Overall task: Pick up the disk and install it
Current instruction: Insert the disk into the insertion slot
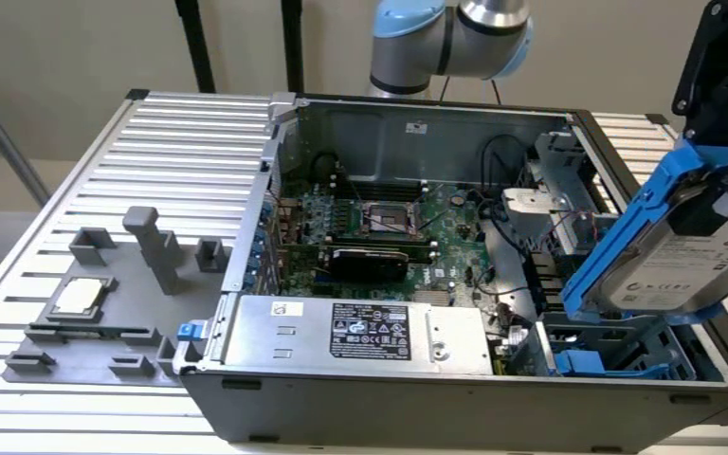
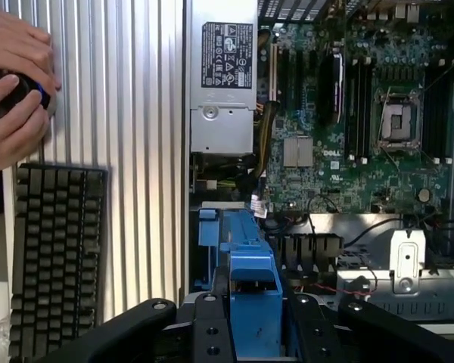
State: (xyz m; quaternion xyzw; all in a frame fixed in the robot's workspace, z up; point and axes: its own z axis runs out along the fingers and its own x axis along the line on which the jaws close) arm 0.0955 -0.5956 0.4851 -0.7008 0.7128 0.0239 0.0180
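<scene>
Open PC case (image 1: 402,417) on slatted desk (image 1: 174,133). Inside it are the motherboard (image 1: 377,223) and silver PSU (image 1: 357,327), with a blue bay (image 1: 591,365) just below the disk (image 1: 700,261). Keyboard (image 2: 57,249) and a person (image 2: 11,76) beside the case. Hand (image 1: 724,185) clamps the disk over the case's end at the exterior view's right. Disk is silver with a white label and blue frame. It is tilted, long axis steep, lower end toward the bay.

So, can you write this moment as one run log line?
gripper: shut on disk | disk: tilted, in the air over case | install: not yet done
</scene>
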